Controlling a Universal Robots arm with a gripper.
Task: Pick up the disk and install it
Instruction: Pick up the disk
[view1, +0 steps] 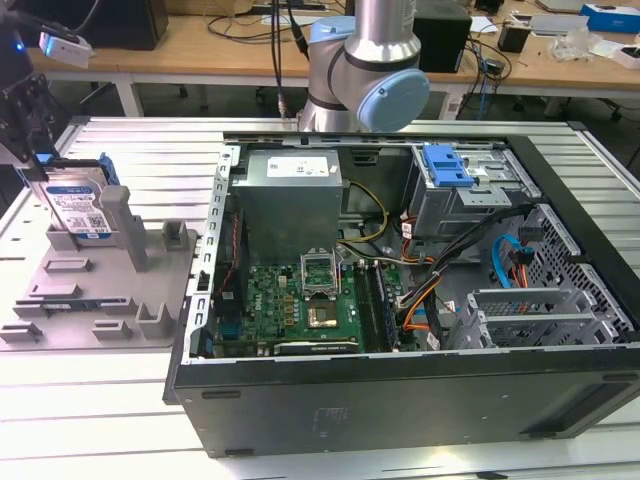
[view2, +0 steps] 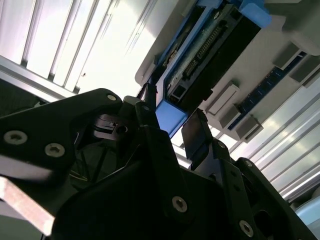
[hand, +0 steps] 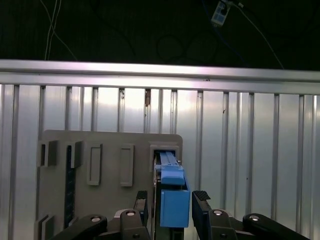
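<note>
In the exterior view, one disk (view1: 76, 208) stood on edge in one grey rack (view1: 100, 300), at nine o'clock from the open case (view1: 420, 300), probably so the gripper (view1: 40, 160) could straddle it. In the second wrist view, two fingers (view2: 196, 131) flanked its blue bracket (view2: 169, 116). In the first wrist view they sat narrowly apart, seemingly not yet clamped.

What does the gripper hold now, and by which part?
Nothing yet: the gripper is open, its fingers flanking the disk at its blue-bracketed end, gaps visible.
</note>
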